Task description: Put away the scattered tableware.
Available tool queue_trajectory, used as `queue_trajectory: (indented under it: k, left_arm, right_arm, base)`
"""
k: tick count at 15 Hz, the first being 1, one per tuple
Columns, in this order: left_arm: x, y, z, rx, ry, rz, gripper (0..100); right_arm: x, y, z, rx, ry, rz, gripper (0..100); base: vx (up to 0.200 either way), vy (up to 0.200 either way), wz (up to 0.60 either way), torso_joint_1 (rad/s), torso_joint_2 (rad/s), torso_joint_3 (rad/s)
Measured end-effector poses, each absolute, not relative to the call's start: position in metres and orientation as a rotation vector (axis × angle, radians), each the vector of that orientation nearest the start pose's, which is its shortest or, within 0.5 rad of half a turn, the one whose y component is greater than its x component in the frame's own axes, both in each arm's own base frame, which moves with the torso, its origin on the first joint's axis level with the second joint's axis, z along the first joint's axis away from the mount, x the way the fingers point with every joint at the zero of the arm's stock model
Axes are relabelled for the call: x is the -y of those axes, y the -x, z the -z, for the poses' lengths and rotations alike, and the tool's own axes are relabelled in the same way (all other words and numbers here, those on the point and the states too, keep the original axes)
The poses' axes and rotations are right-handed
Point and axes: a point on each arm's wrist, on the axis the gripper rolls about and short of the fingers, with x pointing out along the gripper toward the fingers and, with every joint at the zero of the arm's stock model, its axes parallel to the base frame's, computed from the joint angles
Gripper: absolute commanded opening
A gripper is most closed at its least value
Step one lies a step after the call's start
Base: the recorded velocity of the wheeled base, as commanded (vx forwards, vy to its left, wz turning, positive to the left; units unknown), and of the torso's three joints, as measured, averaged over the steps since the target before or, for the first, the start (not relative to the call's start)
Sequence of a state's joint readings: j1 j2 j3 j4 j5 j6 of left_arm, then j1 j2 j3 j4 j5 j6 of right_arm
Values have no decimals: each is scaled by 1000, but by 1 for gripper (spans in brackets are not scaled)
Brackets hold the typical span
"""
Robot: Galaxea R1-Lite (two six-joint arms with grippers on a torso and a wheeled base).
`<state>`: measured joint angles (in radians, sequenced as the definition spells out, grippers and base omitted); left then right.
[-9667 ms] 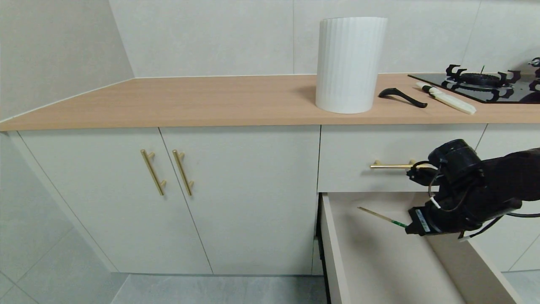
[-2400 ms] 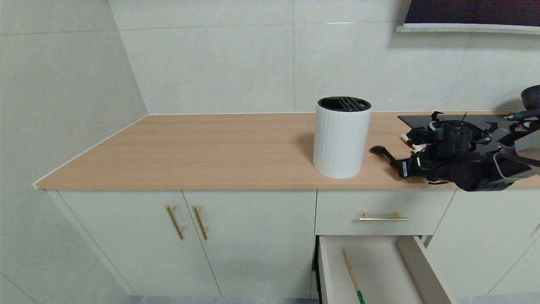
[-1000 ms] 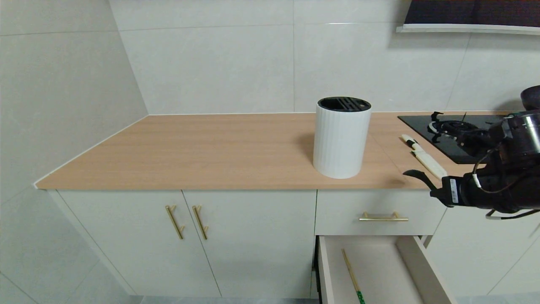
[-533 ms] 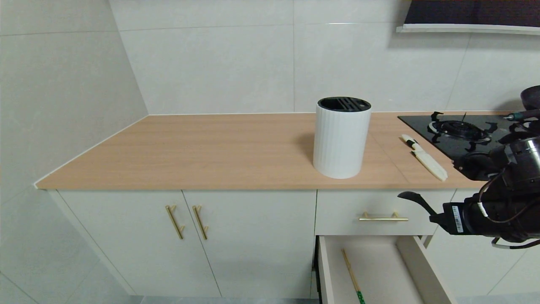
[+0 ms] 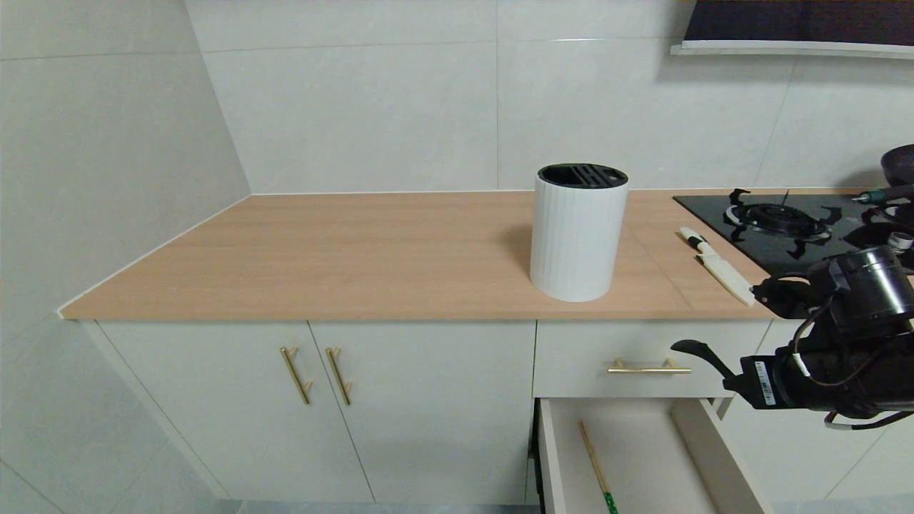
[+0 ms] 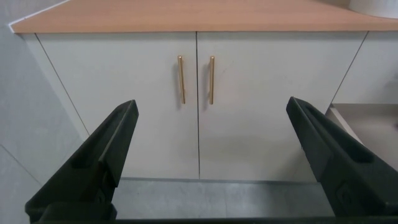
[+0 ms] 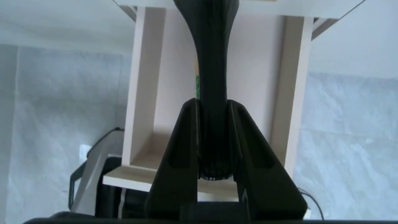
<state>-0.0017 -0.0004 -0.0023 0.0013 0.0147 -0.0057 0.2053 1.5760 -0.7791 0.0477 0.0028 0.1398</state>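
On the counter (image 5: pixel 357 257), a white knife (image 5: pixel 717 265) lies near the right front edge. The right gripper (image 5: pixel 742 375) clamps a black utensil (image 5: pixel 696 352) over the open drawer (image 5: pixel 553 457), which holds a chopstick (image 5: pixel 593 457). The left gripper (image 6: pixel 211 118) is released.

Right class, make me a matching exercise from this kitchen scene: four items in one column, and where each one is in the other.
Items:
1 black utensil
2 chopstick
3 pale knife
4 white holder

Places:
A in the open drawer
B lying on the counter near the hob
C standing on the counter
D in the right gripper

Pairs: 1-D, 2-A, 3-B, 4-C
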Motion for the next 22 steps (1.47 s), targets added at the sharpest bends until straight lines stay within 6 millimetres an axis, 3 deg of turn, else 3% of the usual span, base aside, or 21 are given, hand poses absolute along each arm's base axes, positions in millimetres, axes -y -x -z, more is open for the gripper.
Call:
queue_trajectory:
  k: [14, 22]
  left_arm:
    - [0, 23, -76, 1, 6, -14, 100]
    - [0, 23, -76, 1, 6, -14, 100]
  right_arm:
    - [-53, -258, -125, -933, -34, -119, 0]
    - [-54, -263, -118, -945, -33, -116, 0]
  base:
    - [0, 0, 0, -169, 459, 288]
    - [0, 0, 0, -67, 294, 221]
